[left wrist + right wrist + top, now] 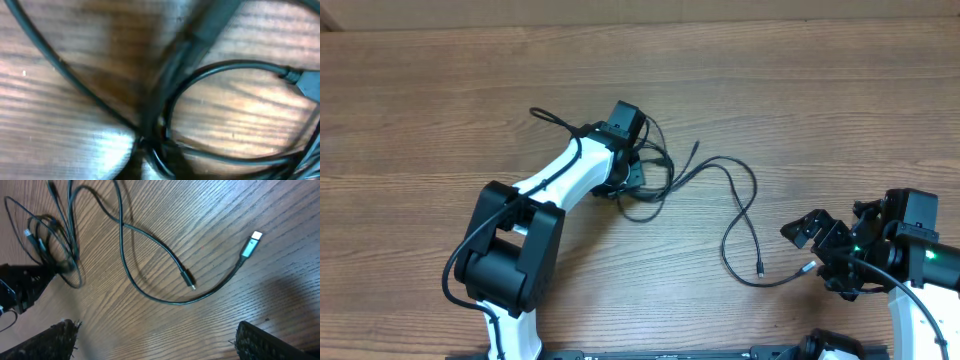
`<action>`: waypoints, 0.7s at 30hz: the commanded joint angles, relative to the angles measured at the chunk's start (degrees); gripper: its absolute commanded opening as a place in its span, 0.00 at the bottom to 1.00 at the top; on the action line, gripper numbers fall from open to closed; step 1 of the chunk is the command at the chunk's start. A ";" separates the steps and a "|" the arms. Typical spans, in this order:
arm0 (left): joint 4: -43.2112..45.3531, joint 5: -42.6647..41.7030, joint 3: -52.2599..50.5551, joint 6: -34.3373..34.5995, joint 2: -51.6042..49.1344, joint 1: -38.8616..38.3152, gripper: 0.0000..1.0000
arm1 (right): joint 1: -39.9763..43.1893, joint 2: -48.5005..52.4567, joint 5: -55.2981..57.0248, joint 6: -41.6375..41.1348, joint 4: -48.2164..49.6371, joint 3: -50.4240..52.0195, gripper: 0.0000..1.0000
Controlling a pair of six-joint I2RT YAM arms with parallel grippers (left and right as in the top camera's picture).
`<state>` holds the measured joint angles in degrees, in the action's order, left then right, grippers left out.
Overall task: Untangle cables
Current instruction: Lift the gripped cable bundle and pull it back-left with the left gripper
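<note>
Several thin black cables (650, 185) lie tangled on the wooden table at its middle. My left gripper (628, 172) is down on the tangle. In the left wrist view the cords (200, 80) bunch together at the bottom centre, pinched at the jaws (150, 160). Two long strands run right from the tangle. They end in a small dark plug (191, 284) and a silver-tipped plug (255, 236). My right gripper (162, 345) is open and empty, just short of these ends. It also shows in the overhead view (817, 252).
The left arm's white and black body (510, 250) lies across the table's front left. The tangle and the left gripper's dark body (20, 287) show at the left of the right wrist view. Bare wood (820, 90) lies beyond the cables.
</note>
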<state>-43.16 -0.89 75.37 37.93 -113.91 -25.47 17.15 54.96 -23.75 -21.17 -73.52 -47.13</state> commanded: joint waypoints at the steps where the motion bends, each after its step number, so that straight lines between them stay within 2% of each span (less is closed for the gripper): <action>1: -4.17 1.29 0.24 -2.01 -0.72 1.16 0.04 | -0.26 -0.13 0.17 -0.04 0.15 0.26 1.00; 12: -22.12 1.95 12.11 -2.12 10.56 3.65 0.04 | -0.26 -0.13 0.17 -0.04 0.15 0.26 1.00; 20: -27.61 9.22 13.75 -2.21 18.18 3.82 0.05 | -0.26 -0.13 0.17 -0.04 0.15 0.26 1.00; 21: -28.09 9.18 13.75 -2.19 18.40 3.82 0.08 | -0.26 -0.13 0.17 -0.04 0.15 0.26 1.00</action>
<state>-70.22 4.86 88.05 36.84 -97.19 -21.98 17.15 54.96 -23.75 -21.15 -73.52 -47.13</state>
